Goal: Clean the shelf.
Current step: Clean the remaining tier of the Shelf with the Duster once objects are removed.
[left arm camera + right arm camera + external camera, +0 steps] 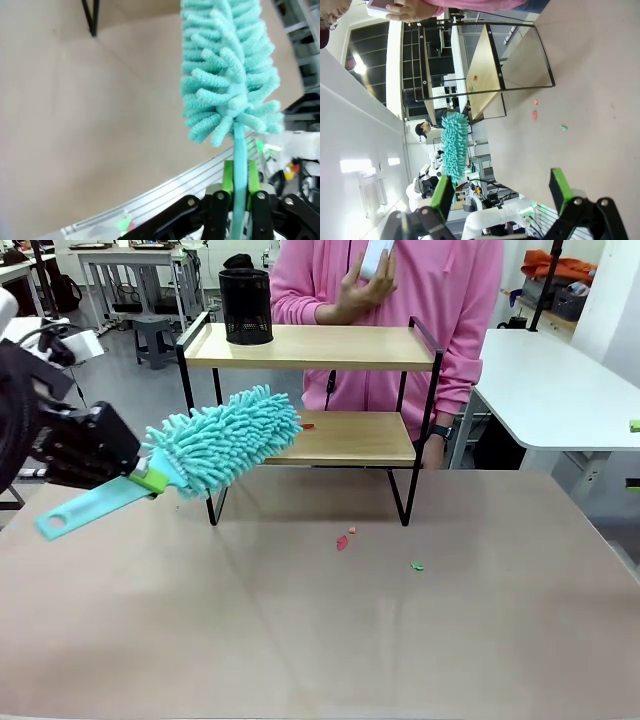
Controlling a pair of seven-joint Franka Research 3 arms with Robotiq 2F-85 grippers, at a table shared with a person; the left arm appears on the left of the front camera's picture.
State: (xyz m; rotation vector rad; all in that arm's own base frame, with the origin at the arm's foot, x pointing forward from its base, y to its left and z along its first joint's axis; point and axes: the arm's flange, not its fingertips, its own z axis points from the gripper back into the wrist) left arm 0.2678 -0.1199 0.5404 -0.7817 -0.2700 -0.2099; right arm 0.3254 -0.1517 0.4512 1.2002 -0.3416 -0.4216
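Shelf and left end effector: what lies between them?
Front view: the teal duster, gripped by the left end effector, spans it, its head at the left end of the shelf.

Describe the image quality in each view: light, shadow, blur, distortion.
Front view: even, soft light, the duster and the shelf sharp, only faint shadows on the table. Left wrist view: the duster's head close to the lens and slightly soft, the table edge bowed by the wide angle. Right wrist view: rolled sideways, a ceiling light blown out, the shelf in focus.
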